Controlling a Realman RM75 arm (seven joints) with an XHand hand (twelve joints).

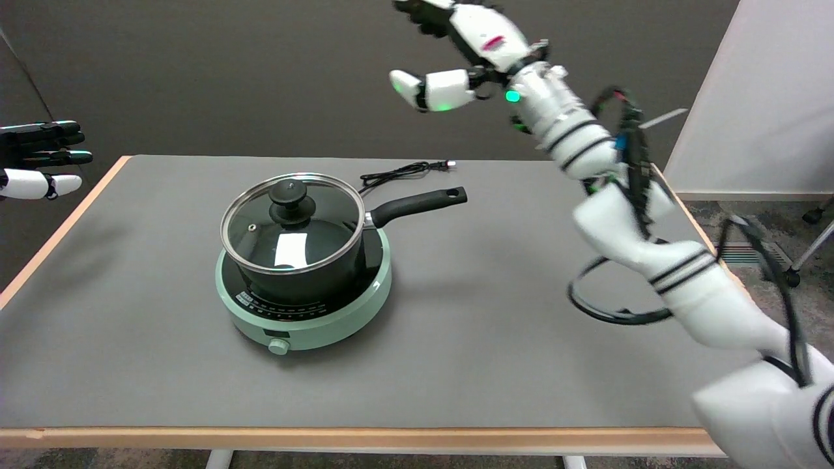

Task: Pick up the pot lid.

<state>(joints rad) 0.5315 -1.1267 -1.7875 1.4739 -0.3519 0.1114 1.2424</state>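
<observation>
A glass pot lid (291, 221) with a black knob (292, 197) sits closed on a black pot (306, 273), and the pot stands on a round pale green hot plate (306, 319) placed left of the table's middle, somewhat nearer the far edge than the near one. The pot's long black handle (420, 203) points toward the table's right side and slightly toward the far edge. A black power cord (401, 171) lies on the grey table (521, 339) just behind the handle, close to the far edge, its plug end toward the right. The right hand (456, 49) hangs in the air above the far edge, up and to the right of the pot and well apart from the lid; it grasps nothing, its thumb (430, 90) held out away from the other fingers, so it is released, though the fingertips at the top of the view are partly cut off. The white right arm (651, 254) slants down from it toward the table's near right corner, with black cables looped along it. The lid is untouched.
</observation>
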